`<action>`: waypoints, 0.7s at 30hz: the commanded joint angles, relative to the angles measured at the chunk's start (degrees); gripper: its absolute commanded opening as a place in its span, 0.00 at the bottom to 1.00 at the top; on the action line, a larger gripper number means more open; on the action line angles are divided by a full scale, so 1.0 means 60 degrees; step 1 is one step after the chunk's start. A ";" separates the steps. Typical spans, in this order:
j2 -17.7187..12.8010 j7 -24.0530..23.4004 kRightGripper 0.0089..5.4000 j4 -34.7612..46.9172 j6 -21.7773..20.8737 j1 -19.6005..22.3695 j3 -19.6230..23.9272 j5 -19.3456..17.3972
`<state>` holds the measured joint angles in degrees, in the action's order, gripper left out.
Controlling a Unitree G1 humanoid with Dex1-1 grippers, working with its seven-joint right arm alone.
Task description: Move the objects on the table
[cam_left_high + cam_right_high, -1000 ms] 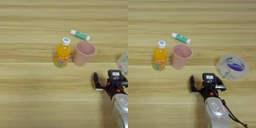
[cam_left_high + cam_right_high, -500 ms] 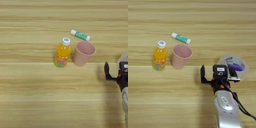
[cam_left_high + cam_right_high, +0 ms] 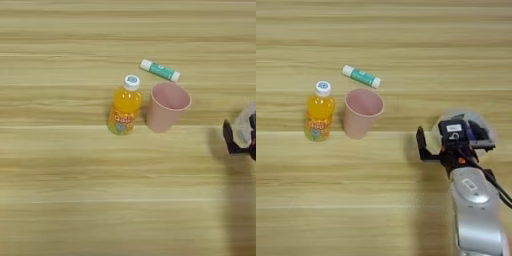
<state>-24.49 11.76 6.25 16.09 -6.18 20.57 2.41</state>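
Handling notes, left eye view: the bottle (image 3: 124,106) stands upright at mid-surface, orange with a white cap and a colourful label. It is probably rigid and fairly heavy for its size; grip it at the body below the cap. The cup (image 3: 167,106) stands just to its right, pink, mouth up. It looks light and thin-walled, likely to flex or tip; grip it low on the wall. A green-and-white tube (image 3: 160,70) lies behind both, apart from them. The surface (image 3: 60,190) is light wood.

Right eye view: the tape roll (image 3: 482,131) lies flat at the right, clear and glossy. It is probably stiff, light and slippery; grip it across the ring wall. The tool (image 3: 452,141) sits over the roll with its fingers apart, the left finger (image 3: 420,144) outside the roll's left edge. Contact cannot be confirmed.
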 commanded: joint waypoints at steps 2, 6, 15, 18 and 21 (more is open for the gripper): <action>-0.0992 0.0737 0.99 -0.0349 0.0273 0.1057 0.0648 -0.0848; -0.1518 0.1875 0.99 -0.0656 0.1123 0.1447 0.0887 -0.1763; -0.2568 0.3420 0.99 -0.1111 0.3810 0.2123 0.1294 -0.3319; -0.2717 0.3507 0.99 -0.1565 0.4163 0.2366 0.1199 -0.3352; -0.2902 0.3660 0.99 -0.1938 0.4251 0.2581 0.1029 -0.3270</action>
<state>-37.37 33.49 -5.77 42.61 5.44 26.85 -17.35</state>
